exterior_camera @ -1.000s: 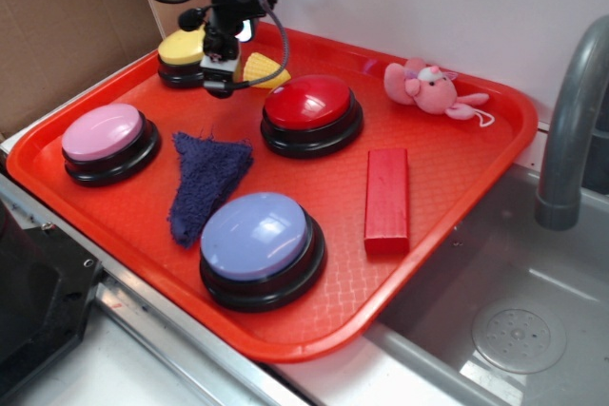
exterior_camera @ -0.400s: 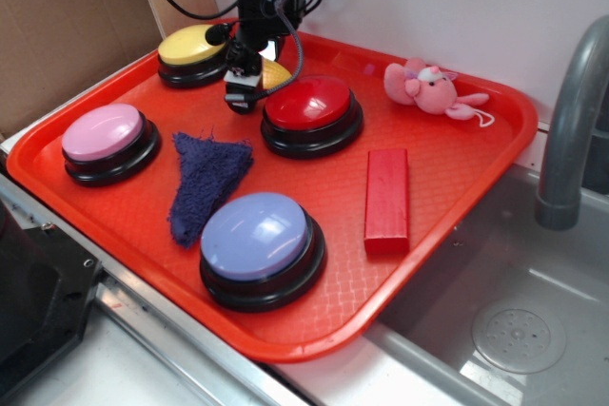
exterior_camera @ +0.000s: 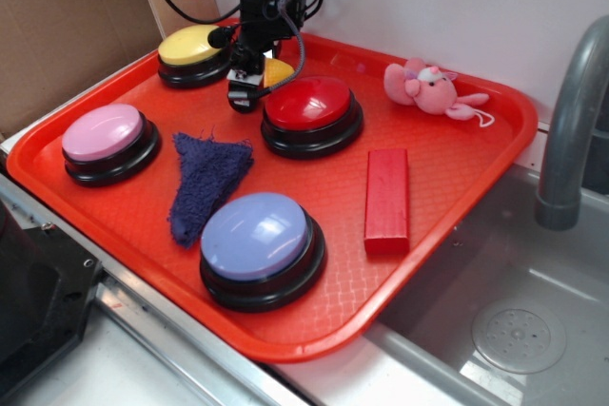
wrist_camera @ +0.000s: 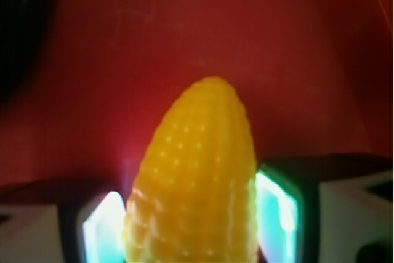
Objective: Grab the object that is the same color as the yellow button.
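Observation:
The small yellow ridged corn-like toy (wrist_camera: 197, 177) lies on the red tray, tip pointing away, between the two pads of my gripper (wrist_camera: 191, 226). Both pads press against its sides, so the gripper is shut on it. In the exterior view the gripper (exterior_camera: 244, 94) is down at tray level between the yellow button (exterior_camera: 190, 47) and the red button (exterior_camera: 310, 104). Only a sliver of the toy (exterior_camera: 279, 70) shows behind the fingers. The yellow button has a domed top on a black base and stands at the tray's back left.
On the orange-red tray (exterior_camera: 447, 187) stand a pink button (exterior_camera: 103, 132), a lavender button (exterior_camera: 255, 235), a dark blue cloth (exterior_camera: 205, 173), a red block (exterior_camera: 387, 199) and a pink plush toy (exterior_camera: 425, 86). A sink (exterior_camera: 495, 330) and grey faucet (exterior_camera: 571, 111) are at the right.
The gripper moved right from beside the yellow button to the corn toy and came down around it. It has barely shifted in the last half second.

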Available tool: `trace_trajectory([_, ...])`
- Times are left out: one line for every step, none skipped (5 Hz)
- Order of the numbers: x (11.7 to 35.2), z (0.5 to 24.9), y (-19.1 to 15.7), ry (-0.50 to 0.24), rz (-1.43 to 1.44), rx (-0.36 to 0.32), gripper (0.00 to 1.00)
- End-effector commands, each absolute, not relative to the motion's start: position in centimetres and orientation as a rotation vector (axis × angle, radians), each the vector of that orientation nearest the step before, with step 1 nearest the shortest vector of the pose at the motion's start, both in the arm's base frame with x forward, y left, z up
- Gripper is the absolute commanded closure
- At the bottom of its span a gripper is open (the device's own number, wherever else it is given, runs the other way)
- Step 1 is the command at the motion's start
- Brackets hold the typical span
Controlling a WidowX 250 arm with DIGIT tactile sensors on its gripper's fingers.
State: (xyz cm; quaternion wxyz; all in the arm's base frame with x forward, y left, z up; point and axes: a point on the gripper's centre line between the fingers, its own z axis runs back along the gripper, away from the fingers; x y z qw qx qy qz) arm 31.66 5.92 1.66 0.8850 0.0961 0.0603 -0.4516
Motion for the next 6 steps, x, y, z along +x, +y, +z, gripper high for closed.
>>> trace_trajectory([26.5,10.0,6.0,-0.009,-0.461,0.191,1.00])
trace_trajectory([23.6,14.3,5.9,0.022,-0.212,0.214,1.00])
trace_trajectory([21.3,17.4,4.5,0.088,0.033,0.218,1.00])
trace_trajectory([21.4,19.6,2.1,0.081,0.219,0.154,1.00])
trace_trajectory([21.8,20.8,0.4,0.034,0.191,0.146,1.00])
trace_trajectory([21.6,21.0,-0.2,-0.017,0.087,0.139,1.00])
